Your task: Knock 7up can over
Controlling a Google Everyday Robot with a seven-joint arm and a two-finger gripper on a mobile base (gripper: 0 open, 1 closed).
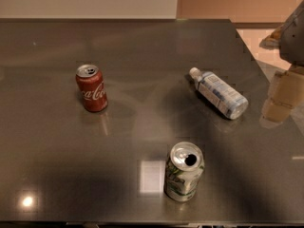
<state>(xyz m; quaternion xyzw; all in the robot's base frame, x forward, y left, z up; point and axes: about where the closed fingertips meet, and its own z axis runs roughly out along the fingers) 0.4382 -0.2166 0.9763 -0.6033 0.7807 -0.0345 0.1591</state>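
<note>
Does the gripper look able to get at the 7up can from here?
Probably yes: the gripper hangs at the right edge, and bare tabletop separates it from the upright 7up can; the bottle lies farther back.

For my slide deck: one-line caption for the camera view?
Upright 7up can at the front of the table, Coca-Cola can and lying bottle behind, gripper at far right, apart from all.

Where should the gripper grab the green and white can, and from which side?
Grip the 7up can across its mid-body from the view's right: it stands upright with round sides, and the gripper hangs at the right edge of the table.
</note>
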